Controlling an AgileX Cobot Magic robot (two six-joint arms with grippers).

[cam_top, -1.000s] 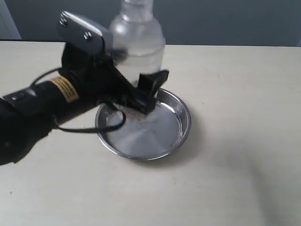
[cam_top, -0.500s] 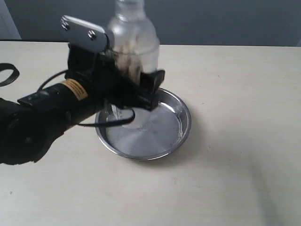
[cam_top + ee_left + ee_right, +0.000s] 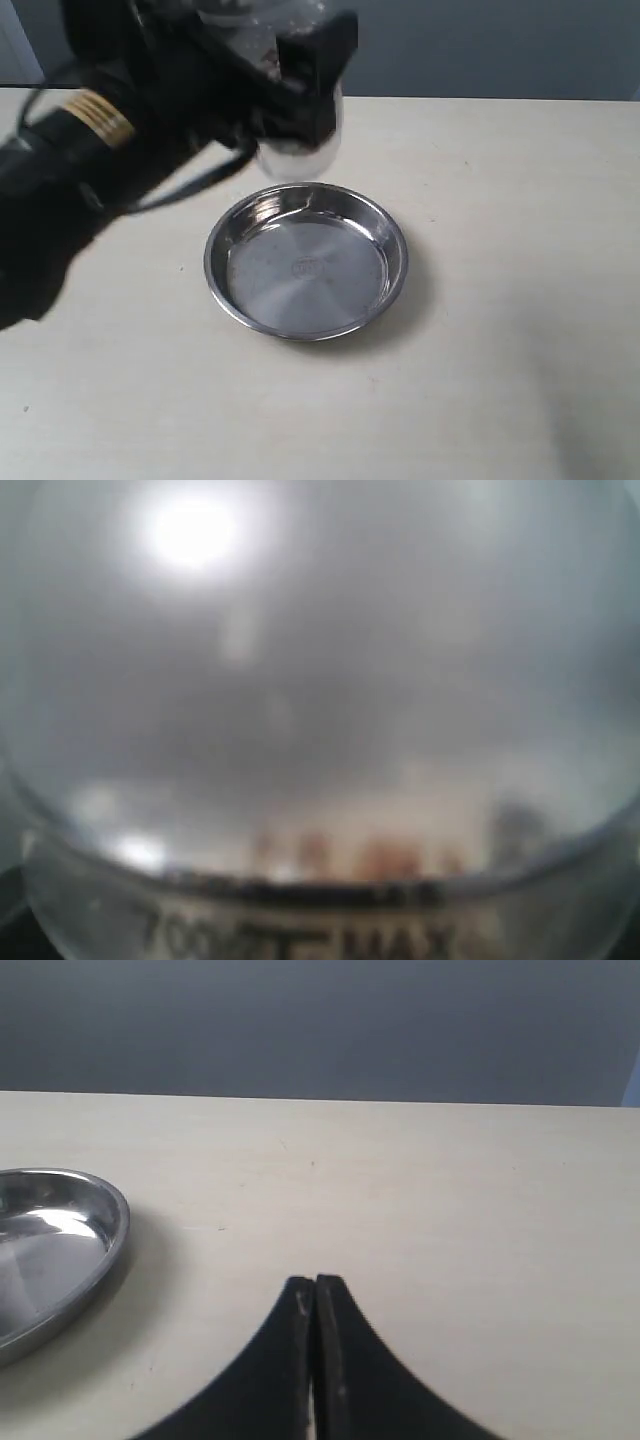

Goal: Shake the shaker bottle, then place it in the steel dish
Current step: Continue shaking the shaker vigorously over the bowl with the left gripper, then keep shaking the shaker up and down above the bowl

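The shaker bottle (image 3: 296, 150), frosted clear plastic, hangs in the air above the far rim of the steel dish (image 3: 392, 250), its top cut off by the frame edge. My left gripper (image 3: 300, 80) is shut on the bottle's body, one black finger (image 3: 322, 55) showing on its right side. In the left wrist view the bottle (image 3: 320, 730) fills the picture, with blurred brown granules (image 3: 385, 860) and printed marks low down. The dish holds nothing. My right gripper (image 3: 315, 1285) is shut and empty over the table, with the dish (image 3: 112, 1228) off to its side.
The pale table (image 3: 500, 200) spreads around the dish, with a dark wall behind it. The left arm's black body and cable (image 3: 90, 150) cover the upper left of the exterior view.
The left arm has lifted the bottle straight upward, from just over the dish to high at the top of the exterior view. The dish has not moved.
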